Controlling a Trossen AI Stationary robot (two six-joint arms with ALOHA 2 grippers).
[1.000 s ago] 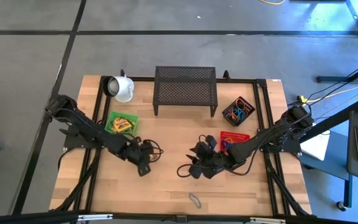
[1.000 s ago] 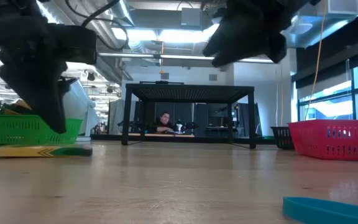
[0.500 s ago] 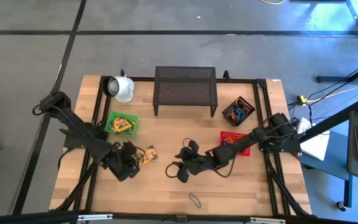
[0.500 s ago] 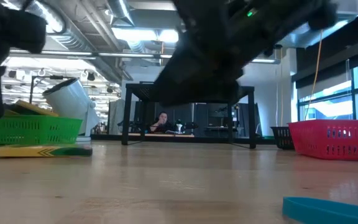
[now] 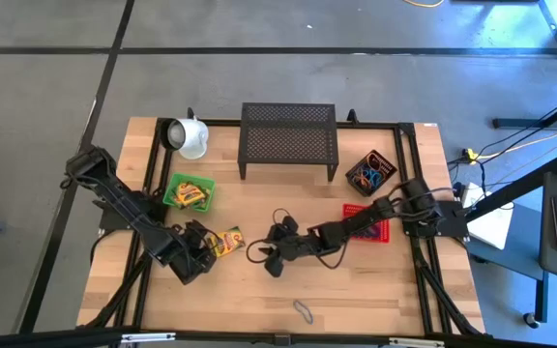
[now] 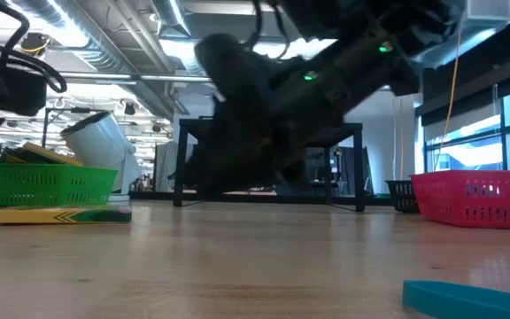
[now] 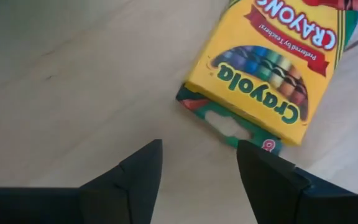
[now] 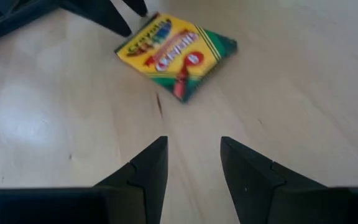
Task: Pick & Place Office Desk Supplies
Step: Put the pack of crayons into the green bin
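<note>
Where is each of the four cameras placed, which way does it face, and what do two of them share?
High view: above the table, looking straight down; both arms show, crayon box between the grippers.
Low view: at table-top height, looking level across; the right arm fills the middle, green basket beside it.
Left wrist view: on the left arm, over open left gripper at the box.
Right wrist view: on the right arm, over open right gripper.
Both wrist views share the crayon box.
</note>
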